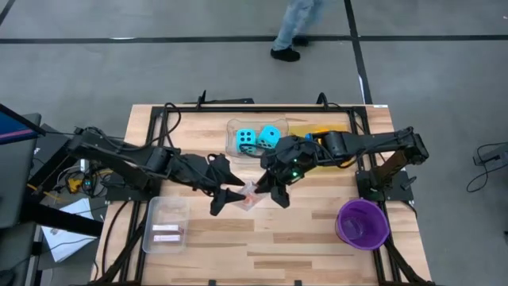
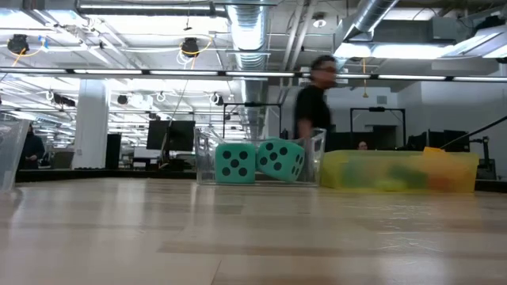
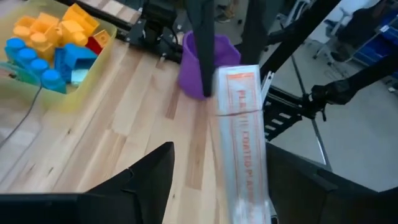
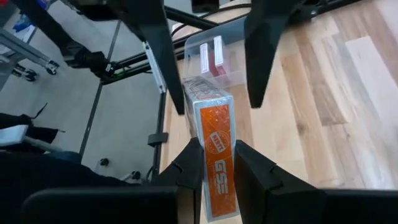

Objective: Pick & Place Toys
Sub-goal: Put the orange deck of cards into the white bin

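Observation:
My right gripper [image 4: 217, 152] is shut on a flat orange-and-white pack in clear wrapping [image 4: 211, 118], above the table's middle [image 1: 250, 196]. My left gripper [image 3: 221, 171] is open, its fingers on either side of the pack's other end [image 3: 242, 124]; whether they touch it does not show. Two turquoise dice [image 1: 258, 139] sit in a clear tray at the back and also show in the low view [image 2: 257, 161]. Coloured bricks [image 3: 53, 46] lie in the yellow tray [image 1: 317, 131]. Neither gripper shows in the low view. My right gripper pinches the pack's near end [image 4: 214, 163] between its two fingers, one on each flat face. The fingers slant down from the table's right and lie along the pack. The pack sticks out toward my left gripper, clear of the table.
A purple bowl [image 1: 363, 222] stands at the front right. A clear tray [image 1: 165, 226] with two flat pink packs stands at the front left. A person walks beyond the far edge [image 1: 290, 32]. Bare wood lies along the front.

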Available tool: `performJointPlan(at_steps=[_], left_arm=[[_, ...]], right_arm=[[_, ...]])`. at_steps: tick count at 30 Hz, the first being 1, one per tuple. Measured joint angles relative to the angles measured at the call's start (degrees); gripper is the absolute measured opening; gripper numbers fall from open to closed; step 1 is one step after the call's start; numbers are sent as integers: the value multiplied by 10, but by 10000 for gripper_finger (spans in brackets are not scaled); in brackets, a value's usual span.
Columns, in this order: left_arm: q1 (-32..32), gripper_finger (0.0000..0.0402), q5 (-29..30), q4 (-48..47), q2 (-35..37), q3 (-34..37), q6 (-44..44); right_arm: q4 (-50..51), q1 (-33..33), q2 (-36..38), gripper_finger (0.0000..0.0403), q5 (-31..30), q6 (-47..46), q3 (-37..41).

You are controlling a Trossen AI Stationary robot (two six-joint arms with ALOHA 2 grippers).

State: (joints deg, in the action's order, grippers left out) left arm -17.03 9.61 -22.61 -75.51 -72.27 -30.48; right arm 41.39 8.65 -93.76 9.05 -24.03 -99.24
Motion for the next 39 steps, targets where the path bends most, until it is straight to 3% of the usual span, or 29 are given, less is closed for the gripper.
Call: performJointPlan(at_steps=[8,16,19,23,30,39], left_arm=[[13,186,-1,0,0,0,-4],[17,64,-3,3,2,0,-17],[17,59,-11,2,4,0,-17],[18,59,-26,-17,13,-1,-17],[-2,59,-37,-172,54,0,-56],[-100,59,-40,-430,129,0,-143]], right_arm=[[2,-1,0,54,-2,0,0],[-2,-2,0,60,-4,7,0],[-11,1,0,94,-2,13,0],[-28,1,0,170,-1,11,0],[-25,-2,0,282,1,6,0],[-5,-3,3,303,-4,5,0]])
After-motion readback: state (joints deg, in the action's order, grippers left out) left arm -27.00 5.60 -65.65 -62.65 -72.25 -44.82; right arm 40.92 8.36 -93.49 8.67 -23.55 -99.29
